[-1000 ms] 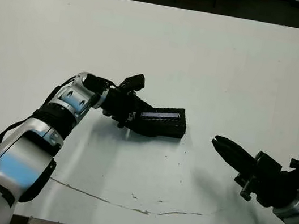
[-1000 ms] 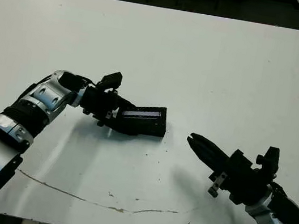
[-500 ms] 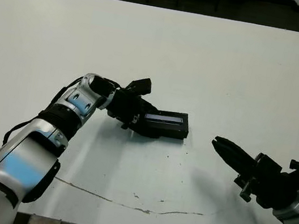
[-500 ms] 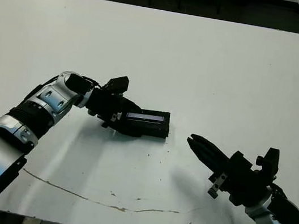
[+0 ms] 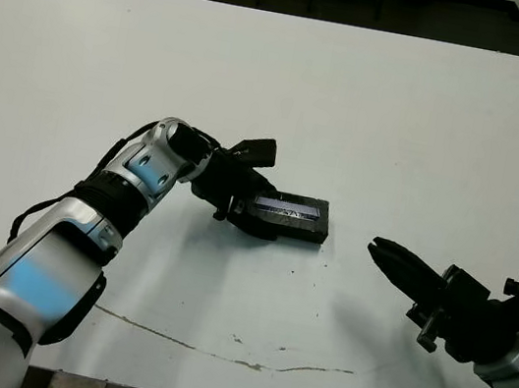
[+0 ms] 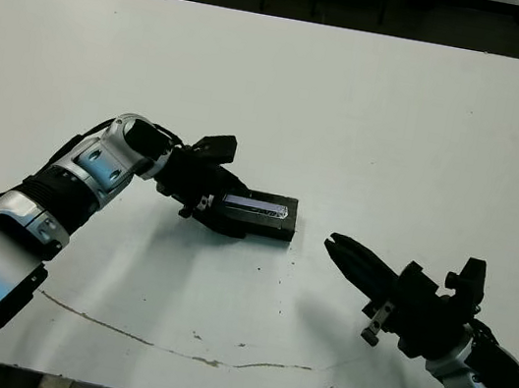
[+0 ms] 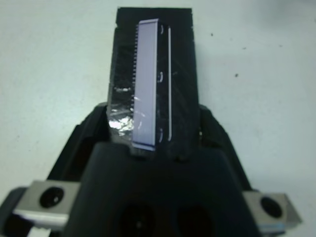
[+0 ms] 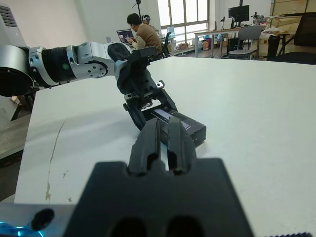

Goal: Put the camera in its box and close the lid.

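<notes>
Lid (image 5: 289, 209) sits on the box (image 5: 284, 224) — left pincer (image 5: 241, 213) grips it.

Robot body: silver arms with black grippers.
The left arm (image 5: 83, 234) has glossy silver-grey shells, black joint bands and a thin black cable along the forearm. The left gripper (image 5: 241, 186) and the right gripper (image 5: 393, 261) are matte black; silver brackets with screw holes sit at each wrist.

White table (image 5: 374, 104): thin dark crack line (image 5: 242, 358) along near edge, small dark specks (image 5: 323, 262) nearby. Background beyond table, right wrist view: person seated at a laptop (image 8: 140, 33), desks (image 8: 222, 37), monitor (image 8: 240, 11), office chairs (image 8: 249, 39), bright windows (image 8: 182, 12).
</notes>
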{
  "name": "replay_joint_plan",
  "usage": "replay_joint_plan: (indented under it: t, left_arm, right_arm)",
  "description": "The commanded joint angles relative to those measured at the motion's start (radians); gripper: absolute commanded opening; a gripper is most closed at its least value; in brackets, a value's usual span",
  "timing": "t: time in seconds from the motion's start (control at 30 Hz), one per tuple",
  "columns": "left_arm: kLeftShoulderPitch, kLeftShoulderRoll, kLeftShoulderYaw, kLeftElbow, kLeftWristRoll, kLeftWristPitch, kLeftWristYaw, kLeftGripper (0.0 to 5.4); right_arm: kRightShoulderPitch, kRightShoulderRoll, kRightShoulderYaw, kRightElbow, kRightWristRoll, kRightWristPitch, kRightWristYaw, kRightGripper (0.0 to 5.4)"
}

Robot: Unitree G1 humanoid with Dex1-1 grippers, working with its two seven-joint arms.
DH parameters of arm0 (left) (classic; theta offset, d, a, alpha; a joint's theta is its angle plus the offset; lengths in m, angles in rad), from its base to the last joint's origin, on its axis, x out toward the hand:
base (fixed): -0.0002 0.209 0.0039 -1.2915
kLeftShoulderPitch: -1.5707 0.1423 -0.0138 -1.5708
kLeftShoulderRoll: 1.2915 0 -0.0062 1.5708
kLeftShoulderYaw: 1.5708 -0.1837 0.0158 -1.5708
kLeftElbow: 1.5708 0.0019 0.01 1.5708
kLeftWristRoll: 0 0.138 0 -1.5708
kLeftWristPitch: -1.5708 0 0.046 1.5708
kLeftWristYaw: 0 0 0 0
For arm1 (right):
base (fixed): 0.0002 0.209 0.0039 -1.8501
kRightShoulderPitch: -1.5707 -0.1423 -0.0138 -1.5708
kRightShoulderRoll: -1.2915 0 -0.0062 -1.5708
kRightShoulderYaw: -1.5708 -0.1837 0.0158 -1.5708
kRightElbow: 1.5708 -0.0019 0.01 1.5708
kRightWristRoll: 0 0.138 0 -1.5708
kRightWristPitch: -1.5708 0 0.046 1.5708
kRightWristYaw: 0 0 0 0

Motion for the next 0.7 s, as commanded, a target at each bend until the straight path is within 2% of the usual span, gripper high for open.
replay_joint_plan:
  t: [0.03, 0.13, 0.43, 0.7]
  left_arm:
    - [0.05, -0.029, -0.093, 0.053, 0.093, -0.039, -0.008, 3.31]
    - [0.05, -0.015, -0.095, 0.091, 0.1, -0.098, -0.008, 3.88]
    - [0.077, 0.035, -0.05, 0.16, 0.075, -0.157, 0.012, 5.39]
    - [0.12, 0.107, -0.035, 0.161, 0.077, -0.268, 0.029, 5.39]
  right_arm:
    - [0.007, -0.001, 0.001, 0.005, -0.014, -0.002, 0.002, 0.0]
    - [0.007, 0.002, 0.002, 0.007, -0.014, -0.005, 0.002, 0.0]
    - [0.018, -0.005, 0.0, -0.023, -0.011, 0.018, -0.023, 0.0]
    - [0.017, -0.008, 0.0, -0.042, -0.015, 0.008, -0.029, 0.0]
